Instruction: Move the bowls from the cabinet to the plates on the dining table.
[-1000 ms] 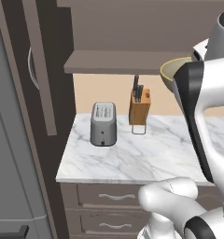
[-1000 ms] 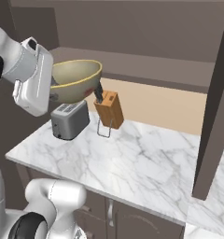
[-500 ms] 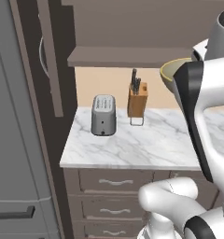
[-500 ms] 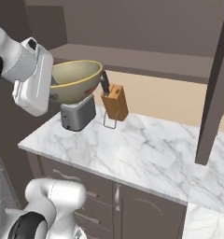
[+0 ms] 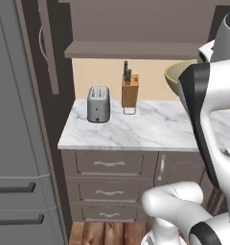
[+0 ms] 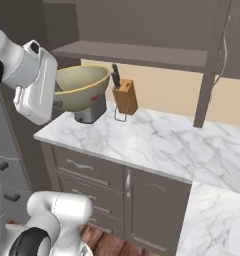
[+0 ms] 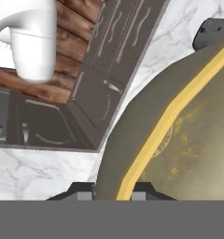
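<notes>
The olive-tan bowl [image 6: 82, 87] hangs tilted in the air in front of the counter, held by its rim. In the hand view the bowl [image 7: 179, 140] takes up the right side, and its yellow rim runs down between the two fingertips of my gripper [image 7: 113, 190], which is shut on it. The left base view shows the bowl [image 5: 177, 79] peeking out behind my arm. The dark cabinet [image 5: 131, 48] hangs above the counter with its door [image 5: 50, 43] open. The plates are out of view.
A marble counter [image 5: 136, 131] over drawers carries a grey toaster [image 5: 98, 104] and a wooden knife block [image 5: 129, 93]. A tall grey fridge [image 5: 16, 143] stands at its left. Another marble top [image 6: 217, 220] shows at the lower right; I cannot tell whether it is the dining table.
The whole picture has shifted: the base has driven, so counter, toaster and knife block sit farther off and elsewhere in the frame. The bowl stays in the gripper.
</notes>
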You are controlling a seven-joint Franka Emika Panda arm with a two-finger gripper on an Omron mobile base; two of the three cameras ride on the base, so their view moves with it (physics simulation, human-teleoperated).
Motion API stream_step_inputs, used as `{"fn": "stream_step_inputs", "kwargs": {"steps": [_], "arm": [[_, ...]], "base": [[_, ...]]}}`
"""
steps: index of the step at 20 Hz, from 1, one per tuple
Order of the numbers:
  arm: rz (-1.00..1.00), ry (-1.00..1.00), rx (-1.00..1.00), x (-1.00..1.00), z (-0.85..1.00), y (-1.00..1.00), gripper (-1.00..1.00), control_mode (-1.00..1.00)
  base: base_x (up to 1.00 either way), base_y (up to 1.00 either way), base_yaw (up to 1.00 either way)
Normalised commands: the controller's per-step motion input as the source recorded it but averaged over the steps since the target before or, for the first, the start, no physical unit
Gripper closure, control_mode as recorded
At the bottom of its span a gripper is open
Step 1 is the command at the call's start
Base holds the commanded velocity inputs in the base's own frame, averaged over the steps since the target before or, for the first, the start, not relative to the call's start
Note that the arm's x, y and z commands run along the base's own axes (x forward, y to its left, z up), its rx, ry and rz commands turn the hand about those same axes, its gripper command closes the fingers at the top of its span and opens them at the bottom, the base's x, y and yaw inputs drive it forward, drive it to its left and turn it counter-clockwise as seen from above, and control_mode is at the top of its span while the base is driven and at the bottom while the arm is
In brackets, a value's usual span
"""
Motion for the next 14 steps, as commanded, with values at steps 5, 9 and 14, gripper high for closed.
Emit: {"fn": "stream_step_inputs", "kwargs": {"steps": [5,9,14], "arm": [[0.00,0.00,0.00,0.00,0.00,0.00,1.00,1.00],[0.00,0.00,0.00,0.00,0.00,0.00,1.00,1.00],[0.00,0.00,0.00,0.00,0.00,0.00,1.00,1.00]], "base": [[-0.72,-0.07,-0.04],[-0.75,-0.11,-0.05],[-0.86,-0.16,-0.05]]}}
